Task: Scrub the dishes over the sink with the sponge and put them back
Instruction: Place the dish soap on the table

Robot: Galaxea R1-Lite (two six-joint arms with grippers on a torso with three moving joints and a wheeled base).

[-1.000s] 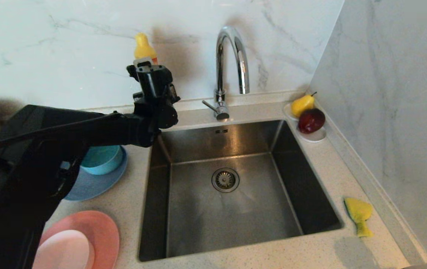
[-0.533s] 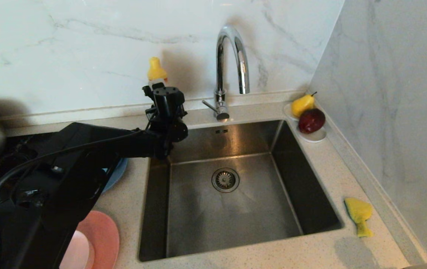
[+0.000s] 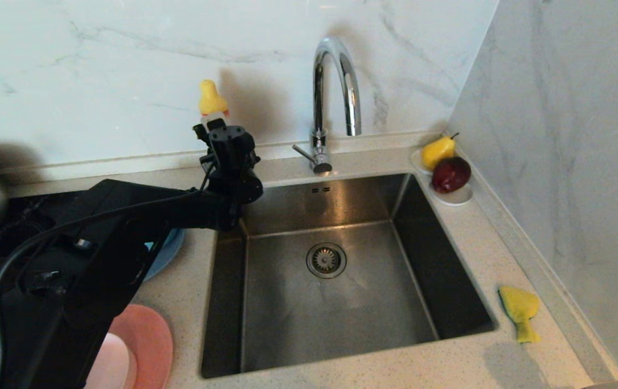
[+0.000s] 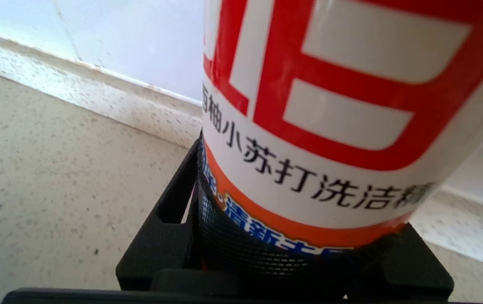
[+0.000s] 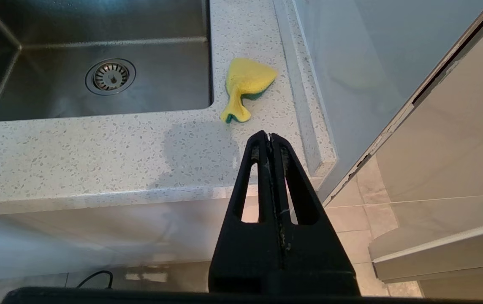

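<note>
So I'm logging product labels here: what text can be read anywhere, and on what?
"柚小苏打洗洁", black print on the white band of the bottle held in the left gripper.
Large red characters above it: cropped, unreadable.
Blue print on the orange band: half hidden, unreadable.
Nothing readable elsewhere.

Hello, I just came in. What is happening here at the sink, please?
The robot's left hand grips a dish-soap bottle with a yellow cap, held near the back wall, left of the tap. The right hand is shut and holds nothing; it hangs in front of the counter edge, near the sponge. That sponge lies untouched on the counter to the right of the sink, which has nothing in it. The dishes are on the counter at the left, partly hidden by the arm. No scrubbing is under way.
</note>
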